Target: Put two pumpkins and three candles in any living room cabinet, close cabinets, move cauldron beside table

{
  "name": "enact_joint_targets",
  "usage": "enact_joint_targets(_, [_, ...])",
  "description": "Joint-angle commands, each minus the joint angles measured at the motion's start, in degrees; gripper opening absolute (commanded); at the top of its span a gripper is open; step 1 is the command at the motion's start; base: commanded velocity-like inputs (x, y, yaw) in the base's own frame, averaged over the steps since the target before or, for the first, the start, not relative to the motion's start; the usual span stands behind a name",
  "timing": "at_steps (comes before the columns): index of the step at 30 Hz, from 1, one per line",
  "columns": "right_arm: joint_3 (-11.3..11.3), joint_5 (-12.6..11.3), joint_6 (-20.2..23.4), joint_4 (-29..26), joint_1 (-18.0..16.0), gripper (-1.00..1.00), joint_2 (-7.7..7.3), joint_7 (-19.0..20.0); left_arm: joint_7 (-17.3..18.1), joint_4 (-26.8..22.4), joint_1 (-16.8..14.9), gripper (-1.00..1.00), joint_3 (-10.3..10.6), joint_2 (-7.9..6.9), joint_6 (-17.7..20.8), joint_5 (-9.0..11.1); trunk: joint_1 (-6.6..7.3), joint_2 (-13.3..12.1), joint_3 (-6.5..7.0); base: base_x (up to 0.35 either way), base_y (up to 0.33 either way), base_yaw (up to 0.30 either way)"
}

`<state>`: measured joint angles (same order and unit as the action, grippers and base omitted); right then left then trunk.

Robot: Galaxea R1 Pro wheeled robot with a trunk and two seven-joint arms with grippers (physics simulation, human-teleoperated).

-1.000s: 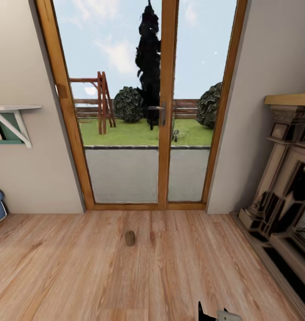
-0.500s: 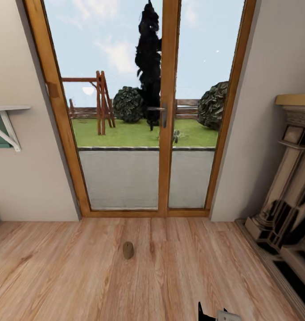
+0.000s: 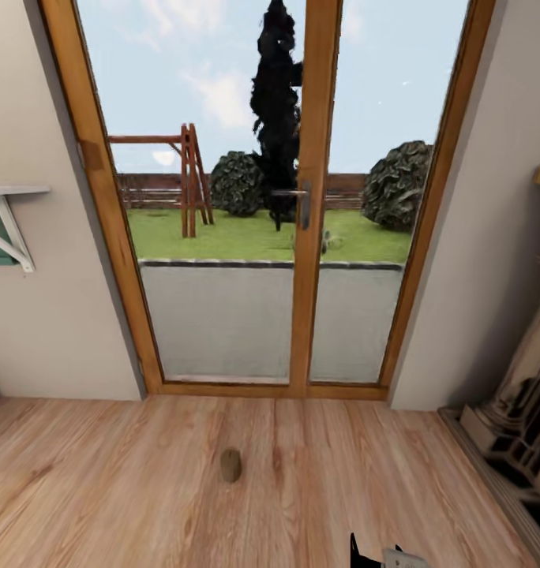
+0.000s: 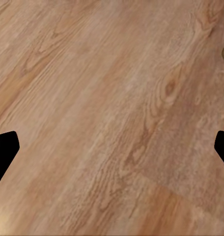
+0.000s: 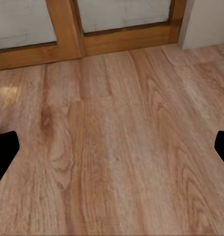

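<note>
One stubby tan-brown candle [image 3: 230, 465] stands alone on the wooden floor in the head view, a short way in front of the glass doors. A black and white bit of my right arm [image 3: 380, 557] pokes in at the lower edge, to the right of the candle and nearer to me. My left gripper [image 4: 112, 147] is open over bare floorboards, with nothing between its fingers. The right gripper [image 5: 112, 147] is open too, facing the floor and the foot of the door frame [image 5: 68, 44]. The pumpkins, cabinet and cauldron are out of view.
Wood-framed glass double doors [image 3: 305, 237] fill the wall ahead, with a garden beyond. A stone fireplace [image 3: 519, 426] juts in at the right. On the left wall hangs a white bracketed shelf [image 3: 9, 229].
The camera has moved toward the doors: the candle sits lower in the picture, and the fireplace and the shelf have slid toward the picture's edges. The grippers look unchanged.
</note>
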<state>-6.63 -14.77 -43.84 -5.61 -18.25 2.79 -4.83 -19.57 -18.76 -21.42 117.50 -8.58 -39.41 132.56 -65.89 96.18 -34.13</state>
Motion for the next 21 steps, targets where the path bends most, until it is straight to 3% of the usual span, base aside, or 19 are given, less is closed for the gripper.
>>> enact_joint_targets(1, [-0.48,-0.16,-0.12,0.00,-0.03,1.00,0.01,-0.51,-0.55,-0.22,-0.11,1.00,0.44,-0.03,-0.23,-0.10,-0.03,0.03,-0.11,0.332,0.000,0.227])
enact_joint_targets(5, [-0.36,-0.16,-0.13,-0.03,-0.03,1.00,-0.09,-0.50,-0.55,-0.22,-0.11,1.00,0.44,-0.03,-0.23,-0.09,-0.03,0.03,-0.31,0.332,0.000,0.158])
enact_joint_targets(17, [-0.37,-0.09,-0.17,-0.22,-0.03,1.00,-0.21,-0.46,-0.55,-0.15,-0.11,1.00,0.44,-0.03,-0.23,-0.18,-0.03,0.03,-0.37,0.332,0.000,0.011])
enact_joint_targets(21, [-0.10,-0.64,0.24,-3.95,-0.09,1.00,-0.12,-1.00,-0.46,-0.05,-0.11,1.00,0.27,0.36,-0.04,-0.46,-0.03,0.03,-0.37,0.332,0.000,0.000])
